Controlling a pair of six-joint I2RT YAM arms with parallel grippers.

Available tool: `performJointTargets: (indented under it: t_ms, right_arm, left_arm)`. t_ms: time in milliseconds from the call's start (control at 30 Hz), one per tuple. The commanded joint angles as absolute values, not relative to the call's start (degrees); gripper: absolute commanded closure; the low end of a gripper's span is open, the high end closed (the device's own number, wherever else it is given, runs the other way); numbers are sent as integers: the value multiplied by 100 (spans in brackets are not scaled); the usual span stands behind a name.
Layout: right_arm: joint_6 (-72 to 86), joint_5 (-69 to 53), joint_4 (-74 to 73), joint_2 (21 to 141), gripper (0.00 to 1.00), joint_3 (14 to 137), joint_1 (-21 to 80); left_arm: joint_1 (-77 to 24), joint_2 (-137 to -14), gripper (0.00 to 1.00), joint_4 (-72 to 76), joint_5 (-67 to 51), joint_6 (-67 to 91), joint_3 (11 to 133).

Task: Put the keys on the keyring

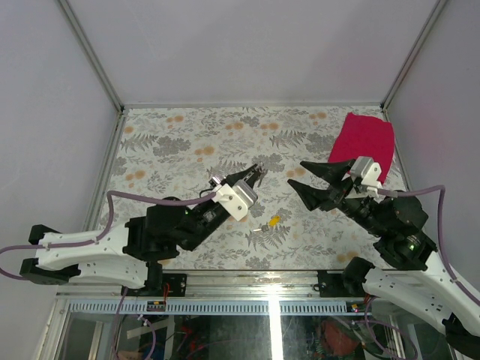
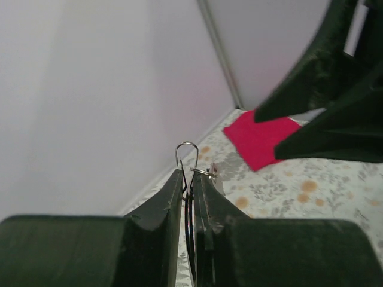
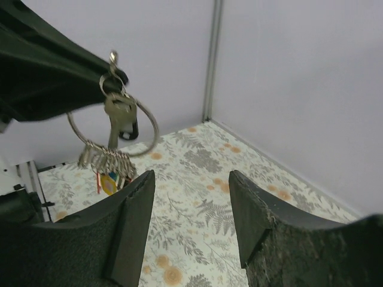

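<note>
Progress: several keys (image 3: 106, 160) on keyring (image 3: 156, 127) | left gripper (image 1: 255, 176) clamped on it | right gripper (image 1: 296, 172) apart, empty | yellow key (image 1: 274, 220) loose on tabletop (image 1: 187, 135)

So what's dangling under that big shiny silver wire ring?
A plain silver key, a bunch of small metal keys and one yellow head. The right gripper's black finger covers anything lower.

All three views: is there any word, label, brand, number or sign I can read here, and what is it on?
None can be read in any view.
Silver key hanging at the keyring: any stamp is too blurred to read.
Coloured piece lower in that view: too blurred to tell.
Red cloth and floral table cover: no lettering shows.
</note>
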State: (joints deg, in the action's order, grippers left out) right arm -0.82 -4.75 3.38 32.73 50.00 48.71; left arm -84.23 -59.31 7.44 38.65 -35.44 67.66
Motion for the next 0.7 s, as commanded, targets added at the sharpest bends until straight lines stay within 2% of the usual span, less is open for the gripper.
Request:
performJointTargets:
  t_ms: [0, 200, 667]
  right_arm:
    - [-8, -1284, 1275, 3370, 41, 5005, 4868]
    - [121, -1709, 1494, 3612, 41, 5012, 4866]
    - [411, -2168, 1674, 3678, 43, 5046, 4865]
  left_arm:
    - [-8415, -5761, 100, 332, 2783, -2702, 7040]
    - [-8402, -5532, 100, 281, 2325, -2410, 7011]
    - [-8401, -5027, 100, 388, 2049, -2112, 6794]
